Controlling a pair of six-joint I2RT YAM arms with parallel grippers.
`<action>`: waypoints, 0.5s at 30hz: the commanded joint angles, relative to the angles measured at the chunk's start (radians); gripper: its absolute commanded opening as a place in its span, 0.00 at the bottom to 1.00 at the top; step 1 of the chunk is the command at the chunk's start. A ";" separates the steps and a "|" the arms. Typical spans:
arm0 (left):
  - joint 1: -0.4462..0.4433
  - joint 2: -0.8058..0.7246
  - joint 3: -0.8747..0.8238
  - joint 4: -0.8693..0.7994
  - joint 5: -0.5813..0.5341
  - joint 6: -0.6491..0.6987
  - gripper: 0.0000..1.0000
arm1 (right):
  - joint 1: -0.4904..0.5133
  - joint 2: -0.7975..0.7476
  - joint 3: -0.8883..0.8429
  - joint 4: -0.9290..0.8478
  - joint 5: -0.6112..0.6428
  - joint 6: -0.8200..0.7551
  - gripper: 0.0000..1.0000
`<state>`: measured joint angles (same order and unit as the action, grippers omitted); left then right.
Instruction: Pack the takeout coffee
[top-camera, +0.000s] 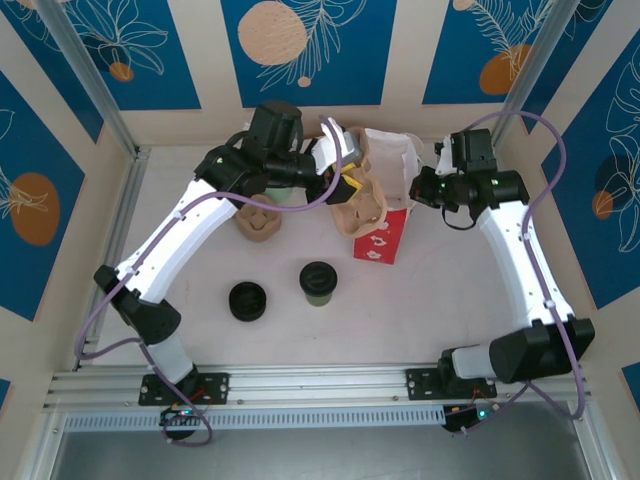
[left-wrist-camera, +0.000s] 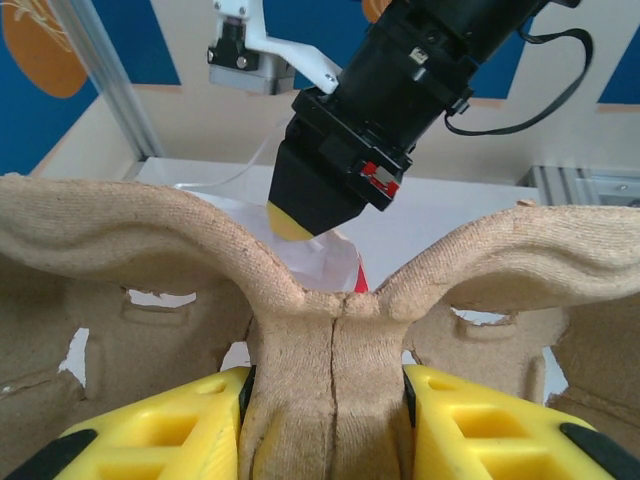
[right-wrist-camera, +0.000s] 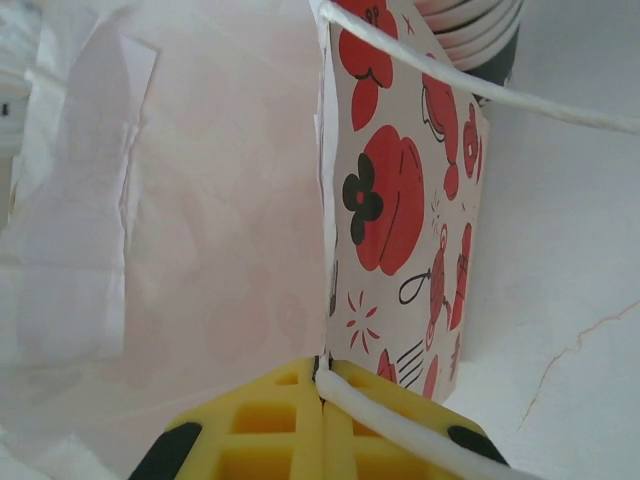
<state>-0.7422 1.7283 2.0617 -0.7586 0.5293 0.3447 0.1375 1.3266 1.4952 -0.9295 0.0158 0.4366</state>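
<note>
The takeout coffee (top-camera: 318, 281), a small dark green cup with a black lid, stands alone on the table in front of the bag. My left gripper (left-wrist-camera: 330, 400) has its fingers around the middle ridge of a beige pulp cup carrier (left-wrist-camera: 150, 240), and holds the carrier (top-camera: 362, 208) against the open red-and-white bag (top-camera: 383, 240). My right gripper (right-wrist-camera: 322, 385) is shut on the bag's (right-wrist-camera: 400, 200) top edge, with the white cord handle (right-wrist-camera: 420, 425) lying across its fingers. In the top view that gripper (top-camera: 420, 188) is at the bag's right side.
A low black stack of lids (top-camera: 248, 300) sits left of the coffee. Another beige pulp carrier (top-camera: 257, 218) lies under the left arm. White-rimmed cups (right-wrist-camera: 480, 30) stand just beyond the bag. Walls close in the back and sides.
</note>
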 joint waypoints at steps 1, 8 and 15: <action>-0.018 0.017 0.038 -0.028 0.069 -0.048 0.39 | 0.019 -0.079 -0.016 -0.049 0.032 -0.077 0.00; -0.028 0.036 0.037 -0.016 0.148 -0.124 0.38 | 0.063 -0.204 -0.099 -0.114 0.080 -0.159 0.00; -0.038 0.050 0.010 0.022 0.264 -0.207 0.38 | 0.082 -0.308 -0.174 -0.146 0.090 -0.199 0.00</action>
<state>-0.7635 1.7760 2.0708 -0.7689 0.7006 0.1932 0.2085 1.0569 1.3354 -1.0527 0.0925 0.2810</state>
